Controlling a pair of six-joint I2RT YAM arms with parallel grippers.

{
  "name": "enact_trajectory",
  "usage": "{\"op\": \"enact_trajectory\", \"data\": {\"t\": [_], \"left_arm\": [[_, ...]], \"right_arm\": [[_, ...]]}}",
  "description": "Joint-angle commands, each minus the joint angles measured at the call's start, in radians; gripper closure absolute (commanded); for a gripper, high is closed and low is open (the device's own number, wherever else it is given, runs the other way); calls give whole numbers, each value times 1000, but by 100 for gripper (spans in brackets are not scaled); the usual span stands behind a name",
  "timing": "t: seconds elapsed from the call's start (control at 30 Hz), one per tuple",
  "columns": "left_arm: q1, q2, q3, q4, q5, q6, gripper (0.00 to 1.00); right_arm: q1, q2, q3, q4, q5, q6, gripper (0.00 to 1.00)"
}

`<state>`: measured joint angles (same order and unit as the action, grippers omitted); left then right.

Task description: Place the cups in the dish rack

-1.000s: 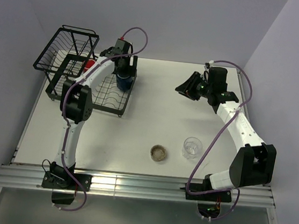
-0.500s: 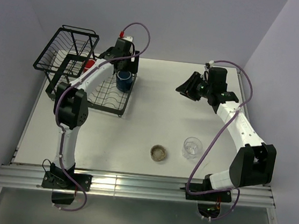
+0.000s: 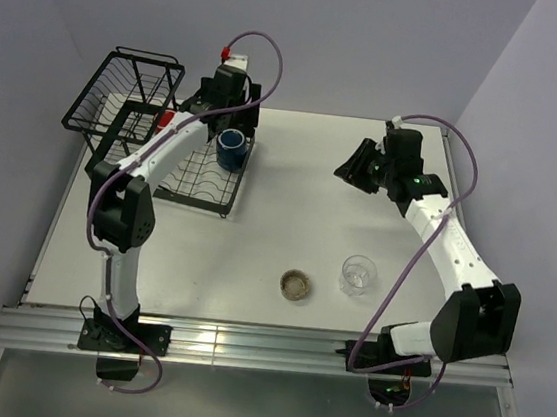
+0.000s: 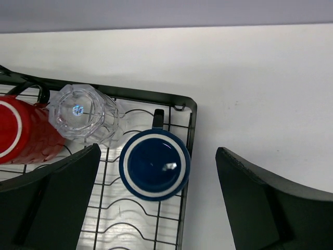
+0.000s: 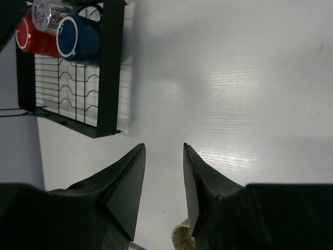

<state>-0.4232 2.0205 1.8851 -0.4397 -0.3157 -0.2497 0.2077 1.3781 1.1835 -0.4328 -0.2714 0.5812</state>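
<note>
Hovering left gripper (image 4: 158, 151) wide open, empty, over dark blue mug (image 4: 154, 165) in dish rack (image 4: 190, 130) | right gripper (image 5: 163, 148) narrow, empty | I see one tumbler (image 3: 358, 275) on table (image 3: 290, 200); slick glass may tip if I pinch off-centre.

Nothing here can be read: no lettering, brand, number or sign shows on the red mug (image 4: 21, 136), the dark blue mug (image 4: 154, 164), the tumbler (image 4: 80, 112) or the dish rack (image 5: 111, 67).

Between the left fingers (image 4: 52, 203), a mug (image 4: 154, 164) is set in the dish rack (image 4: 190, 135), at its corner. A tumbler (image 4: 83, 112) is placed just beside it, and a second mug (image 4: 23, 133) next to that, out toward one finger.
</note>
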Motion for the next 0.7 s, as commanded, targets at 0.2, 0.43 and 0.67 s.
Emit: {"op": "enact_trajectory", "data": {"t": [0.2,0.43,0.67], "left_arm": [[-80,-316,-162,-48,10,-157,1],[-212,-446,-323,-21,20,-207,1],[-253,-534,-423,10,23,-211,1]], "right_arm": [[170,-299,-64,-196,336,-15,57],[294,-459,-212,-353,422,66,58],[367,-544,-338,-373,455,161,58]]}}
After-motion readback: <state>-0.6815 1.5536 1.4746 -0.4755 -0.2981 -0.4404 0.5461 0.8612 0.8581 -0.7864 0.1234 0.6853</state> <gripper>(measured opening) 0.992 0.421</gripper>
